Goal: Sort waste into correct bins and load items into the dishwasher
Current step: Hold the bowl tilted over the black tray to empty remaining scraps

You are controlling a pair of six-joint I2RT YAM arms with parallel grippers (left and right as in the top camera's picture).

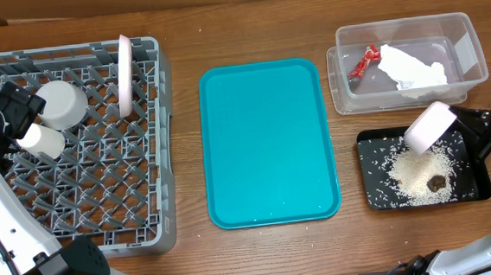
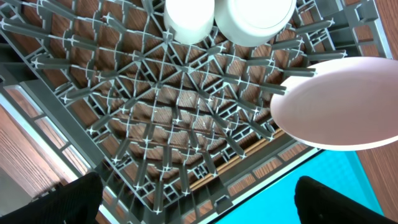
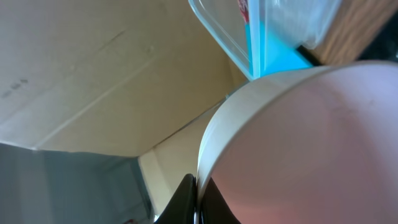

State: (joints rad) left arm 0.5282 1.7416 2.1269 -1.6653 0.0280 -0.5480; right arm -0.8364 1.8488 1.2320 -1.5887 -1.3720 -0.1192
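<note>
**A:** Where is the grey rack?

**B:** Left of the teal tray. It holds a pink plate on edge and two white cups. The left gripper hangs above, fingers spread and empty.

**A:** And right of the tray?

**B:** A clear bin by its far end and a black container of rice by its near end. The right gripper pinches a pink bowl by the rim, tilted over the rice.

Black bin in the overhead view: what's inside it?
Scattered white rice and a dark brown lump lie in the black bin. The tilted pink bowl, pinched by the right gripper, covers its upper part, so anything beneath there is hidden.
</note>
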